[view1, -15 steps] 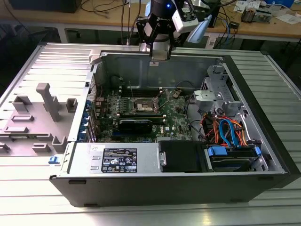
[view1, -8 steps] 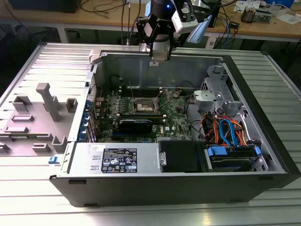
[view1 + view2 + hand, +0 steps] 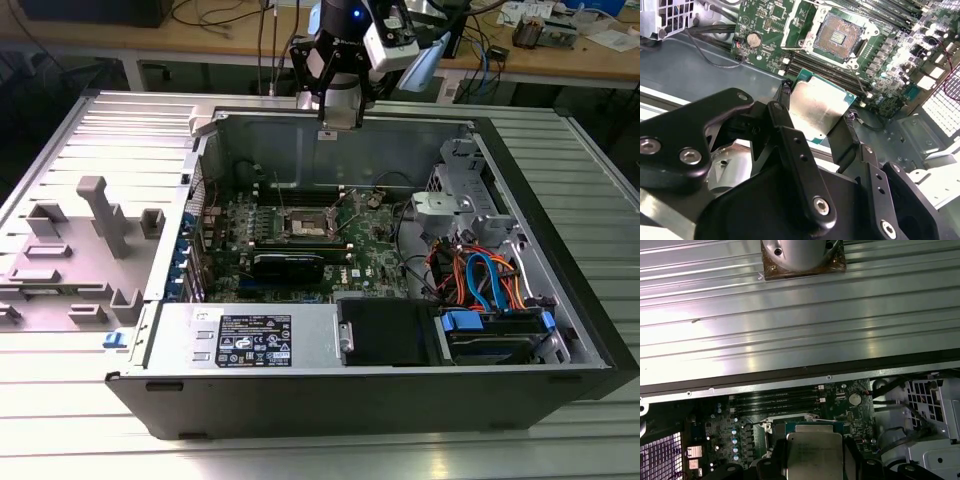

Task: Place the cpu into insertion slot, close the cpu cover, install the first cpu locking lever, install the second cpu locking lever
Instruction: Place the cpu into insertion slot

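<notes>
Cpu (image 3: 812,112) is pinched by two opposite edges between my gripper's (image 3: 817,104) fingers, which are closed only to the chip's width. Its metal top faces the wrist cameras, so I judge the contact side points down at the board. I have it hanging above the open computer case (image 3: 280,140), well apart from the insertion slot (image 3: 840,35) on the green motherboard (image 3: 765,20). The slot's contact field lies bare, and the edge grip leaves the chip's underside free for seating.

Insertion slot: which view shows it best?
Second wrist view: the insertion slot lies open, contacts visible. The exterior view shows it small; in the first wrist view the cpu hides most of it.
</notes>
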`<state>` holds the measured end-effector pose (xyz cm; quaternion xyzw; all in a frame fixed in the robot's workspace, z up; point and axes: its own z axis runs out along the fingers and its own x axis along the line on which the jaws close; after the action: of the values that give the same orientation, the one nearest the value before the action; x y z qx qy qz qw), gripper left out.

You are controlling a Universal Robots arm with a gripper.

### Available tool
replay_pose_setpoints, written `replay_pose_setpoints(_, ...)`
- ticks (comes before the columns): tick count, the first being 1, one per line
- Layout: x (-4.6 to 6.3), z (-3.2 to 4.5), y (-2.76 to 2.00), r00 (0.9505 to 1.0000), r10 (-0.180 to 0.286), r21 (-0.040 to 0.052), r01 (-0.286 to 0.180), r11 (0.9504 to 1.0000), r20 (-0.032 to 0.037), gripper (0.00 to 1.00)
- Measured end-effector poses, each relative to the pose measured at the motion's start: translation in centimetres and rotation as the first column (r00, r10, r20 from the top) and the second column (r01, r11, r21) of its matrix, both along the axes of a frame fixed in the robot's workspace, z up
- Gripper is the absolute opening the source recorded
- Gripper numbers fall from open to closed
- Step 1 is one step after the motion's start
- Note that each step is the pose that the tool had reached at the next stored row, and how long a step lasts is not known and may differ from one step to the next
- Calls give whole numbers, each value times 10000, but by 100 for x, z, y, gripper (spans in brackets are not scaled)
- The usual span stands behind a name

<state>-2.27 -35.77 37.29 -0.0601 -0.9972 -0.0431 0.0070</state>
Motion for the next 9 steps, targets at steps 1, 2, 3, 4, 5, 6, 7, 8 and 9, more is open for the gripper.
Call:
replay_pose_setpoints(1, 0, 0, 0, 10000, -4, 1, 4, 10000, 1, 54)
replay_pose_setpoints(2, 0, 0, 0, 10000, -7, 0, 7, 10000, 1, 54)
replay_pose_setpoints(3, 0, 0, 0, 10000, -8, 0, 8, 10000, 0, 54)
replay_pose_setpoints(4, 0, 0, 0, 10000, -9, 1, 9, 10000, 1, 54)
replay_pose_setpoints(5, 0, -1, 0, 10000, -14, 2, 14, 10000, 1, 54)
replay_pose_setpoints(6, 0, -1, 0, 10000, -26, 2, 26, 10000, 2, 54)
replay_pose_setpoints(7, 0, -1, 0, 10000, -45, 2, 45, 10000, 1, 54)
replay_pose_setpoints(8, 0, -1, -1, 10000, -56, 1, 56, 10000, 1, 54)
replay_pose_setpoints(9, 0, -1, -2, 10000, -72, 2, 72, 10000, 1, 54)
